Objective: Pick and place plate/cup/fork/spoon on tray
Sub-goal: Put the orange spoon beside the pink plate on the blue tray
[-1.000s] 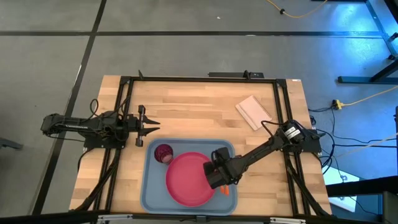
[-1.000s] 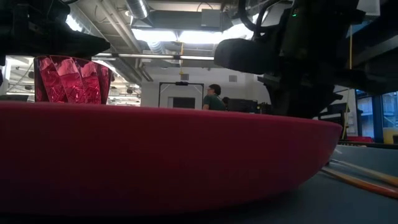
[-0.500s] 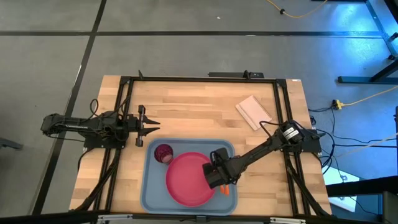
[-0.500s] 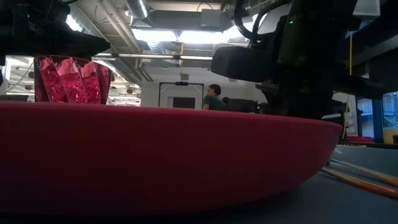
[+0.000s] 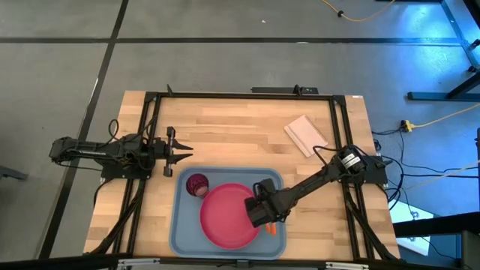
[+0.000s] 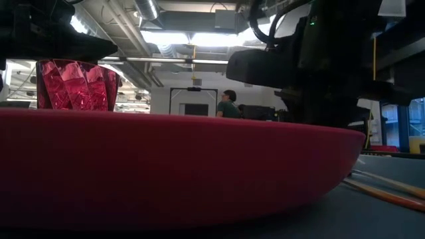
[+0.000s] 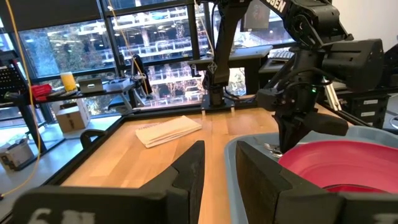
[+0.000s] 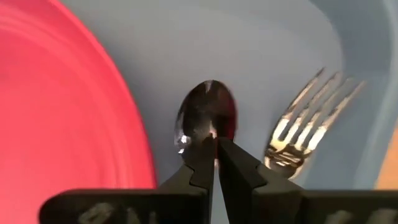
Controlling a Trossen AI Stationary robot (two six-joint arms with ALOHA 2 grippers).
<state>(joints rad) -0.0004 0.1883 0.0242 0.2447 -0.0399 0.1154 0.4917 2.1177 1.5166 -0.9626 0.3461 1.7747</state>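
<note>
The light blue tray [image 5: 180,225] lies at the table's near edge. On it are the pink-red plate [image 5: 225,217] and the maroon cup [image 5: 197,184], which stands beside the plate's far left. My right gripper [image 5: 262,211] is low over the tray at the plate's right edge, shut on the spoon [image 8: 208,115]. The fork [image 8: 308,124] lies on the tray floor just beside the spoon. Orange handles [image 5: 271,229] show near the gripper. My left gripper [image 5: 180,152] is open and empty above the table, beyond the tray's far left corner. My right gripper pinches the spoon between its two fingers at the neck [image 8: 214,138], just behind the bowl. The fingers come from above, slanting down, and lie along the spoon. The bowl sticks out past the fingertips, over the tray floor between plate and fork. I cannot tell whether it rests there.
A white folded napkin [image 5: 305,135] lies at the table's far right. A black frame [image 5: 240,95] runs around the tabletop. A person [image 6: 229,105] stands far back in the room. Bare wood lies beyond the tray.
My right gripper has gone down a little toward the tray floor, still shut on the spoon. Plate, cup and fork have stayed where they were.
</note>
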